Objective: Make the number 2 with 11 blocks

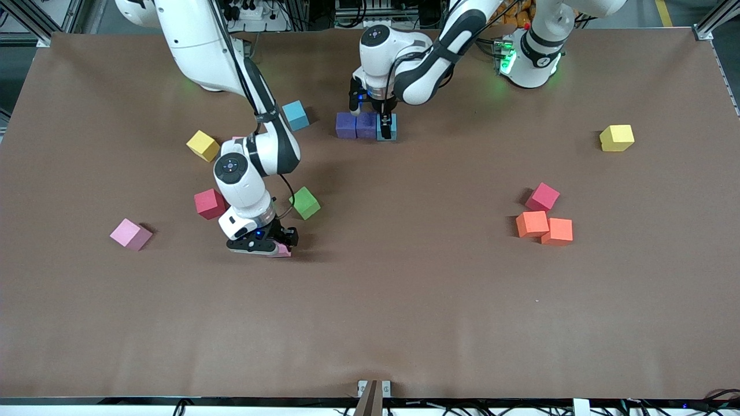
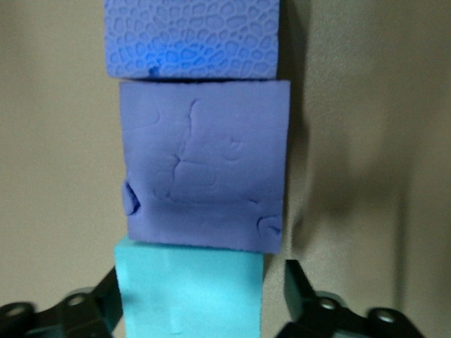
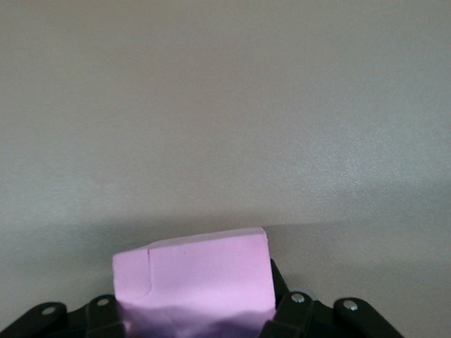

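The left gripper (image 1: 386,128) is down at a short row of three touching blocks: two purple blocks (image 1: 356,125) and a light blue block (image 2: 190,292) at the end. Its jaws straddle the light blue block with a gap showing at one side, so they stand apart rather than clamped. The right gripper (image 1: 277,247) is low at the surface (image 1: 404,300), its jaws pressed against both sides of a pink block (image 3: 194,282). Close by those jaws lie a green block (image 1: 304,203) and a red block (image 1: 209,203), with another pink block (image 1: 131,234) toward the right arm's end. Well apart from both grippers, two orange blocks (image 1: 544,227) sit together.
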Controlling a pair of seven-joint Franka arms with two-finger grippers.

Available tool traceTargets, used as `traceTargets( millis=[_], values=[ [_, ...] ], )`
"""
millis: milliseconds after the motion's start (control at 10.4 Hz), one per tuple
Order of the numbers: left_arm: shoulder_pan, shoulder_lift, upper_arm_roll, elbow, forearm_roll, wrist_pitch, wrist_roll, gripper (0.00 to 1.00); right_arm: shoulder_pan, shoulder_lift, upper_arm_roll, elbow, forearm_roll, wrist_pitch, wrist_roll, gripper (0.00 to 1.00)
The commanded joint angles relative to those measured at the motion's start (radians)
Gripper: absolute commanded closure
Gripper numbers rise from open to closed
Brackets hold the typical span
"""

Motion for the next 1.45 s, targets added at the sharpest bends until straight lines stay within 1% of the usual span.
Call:
traceTargets(
  millis=[0,193,386,482,578,675,964,1060,1157,1253,1349],
  values=[
    [-0.014,0.0,0.011,0.024,-0.012,0.004,0.004,0.0,-0.017,-0.065,0.006,0.026,0.022,-0.107,-0.034,0.88],
    [0.0,-0.037,0.011,0.02,-0.012,-0.013,0.006,0.0,-0.022,-0.093,0.006,0.056,0.024,-0.184,-0.028,0.88],
    [0.007,-0.094,0.008,0.02,-0.012,-0.07,0.01,0.0,-0.008,-0.113,0.01,0.063,0.03,-0.214,0.033,0.88],
    [0.009,-0.124,0.002,0.021,-0.013,-0.1,0.01,0.0,0.007,-0.116,0.015,0.064,0.03,-0.215,0.097,0.88],
    [0.009,-0.163,-0.004,0.02,-0.05,-0.137,0.012,0.0,0.045,-0.117,0.015,0.064,0.03,-0.213,0.17,0.88],
    [0.012,-0.197,-0.045,0.023,-0.099,-0.192,0.012,0.0,0.079,-0.117,0.015,0.075,0.03,-0.213,0.253,0.88],
    [0.058,-0.289,-0.076,0.026,-0.147,-0.281,0.016,0.0,0.151,-0.133,0.01,0.09,0.028,-0.211,0.427,0.89],
    [0.099,-0.328,-0.077,0.026,-0.202,-0.304,0.025,0.0,0.181,-0.142,0.004,0.086,0.025,-0.205,0.471,0.89],
    [0.155,-0.367,-0.084,0.026,-0.255,-0.323,0.077,0.0,0.191,-0.171,0.001,0.076,0.018,-0.205,0.514,0.89],
    [0.237,-0.394,-0.084,0.027,-0.301,-0.335,0.181,0.0,0.217,-0.197,0.0,0.061,0.012,-0.205,0.55,0.89],
    [0.321,-0.416,-0.075,0.03,-0.369,-0.347,0.278,0.0,0.263,-0.203,-0.019,0.049,0.01,-0.207,0.574,0.9]
  ],
)
